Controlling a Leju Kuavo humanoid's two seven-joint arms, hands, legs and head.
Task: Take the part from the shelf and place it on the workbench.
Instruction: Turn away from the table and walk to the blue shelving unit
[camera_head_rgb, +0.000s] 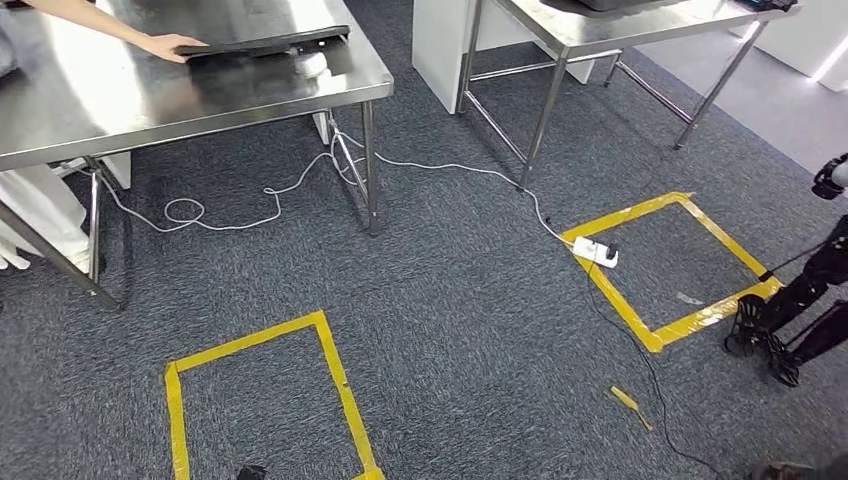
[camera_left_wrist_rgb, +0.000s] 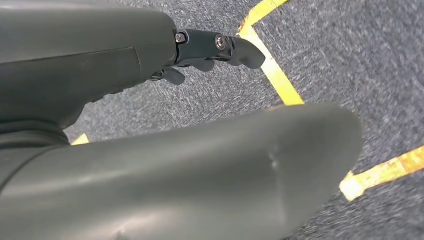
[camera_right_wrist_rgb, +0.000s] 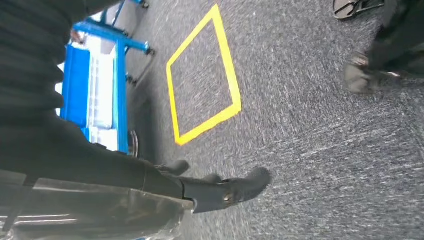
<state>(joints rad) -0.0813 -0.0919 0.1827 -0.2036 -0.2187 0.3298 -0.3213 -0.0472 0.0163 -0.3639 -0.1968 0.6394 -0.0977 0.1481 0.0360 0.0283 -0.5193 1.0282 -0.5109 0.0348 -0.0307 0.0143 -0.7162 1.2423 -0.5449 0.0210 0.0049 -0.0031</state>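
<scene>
Both hands hung over the carpet — left hand (camera_left_wrist_rgb: 210, 50) and right hand (camera_right_wrist_rgb: 220, 187) gripping nothing, part (camera_head_rgb: 262, 44) already on the table (camera_head_rgb: 120, 95) under a person's hand (camera_head_rgb: 170, 46) — risking a collision.

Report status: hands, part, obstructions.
Left hand empty, over carpet. Right hand empty. Black part on the workbench, person's hand on it. Power strip on floor ahead.

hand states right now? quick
Left hand: open, fingers apart, holding nothing.
Right hand: open, fingers stretched out, holding nothing.
</scene>
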